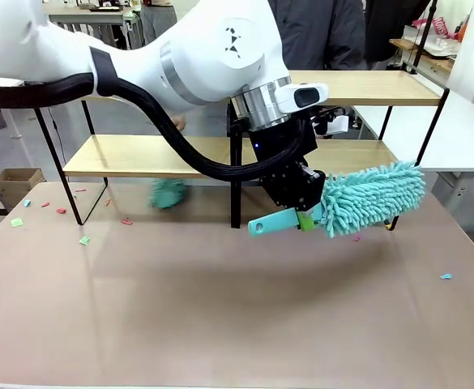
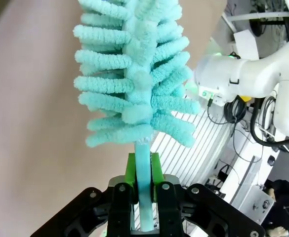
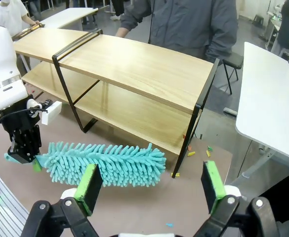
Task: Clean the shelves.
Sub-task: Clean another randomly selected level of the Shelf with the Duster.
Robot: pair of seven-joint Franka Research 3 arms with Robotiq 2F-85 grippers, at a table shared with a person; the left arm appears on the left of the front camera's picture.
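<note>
Surroundings: paper scraps (image 1: pixel 84 240) lie on the brown table (image 1: pixel 220 324), mostly near the left foot of the shelves, plus a few by the right-end foot in the right wrist view. A blurred teal clump (image 1: pixel 169 193) sits under the lower left board; can't tell what it is. Cardboard box (image 1: pixel 14 182) on the floor far left. A person (image 3: pixel 184 24) stands behind the shelves, and a white table (image 3: pixel 272 108) is off to their end.

The shelves (image 1: pixel 164 156) run across the far half of the table. The central black post (image 1: pixel 235 174) is just behind the left arm's wrist. The left gripper (image 1: pixel 305 219) is in front of the right half, just beside the post and below lower-board level.

It's clenched on the flat handle of a teal duster (image 1: pixel 374 198), green pads (image 2: pixel 130 170) pinching the handle from both sides. The fluffy head points toward the right-end frame leg, hanging well above the tabletop in front of the lower board. Can't tell if it touches the frame.

The right gripper (image 3: pixel 150 180) is released, jaws spread wide, holding nothing. It's above the table looking down at the duster and the shelf end.
</note>
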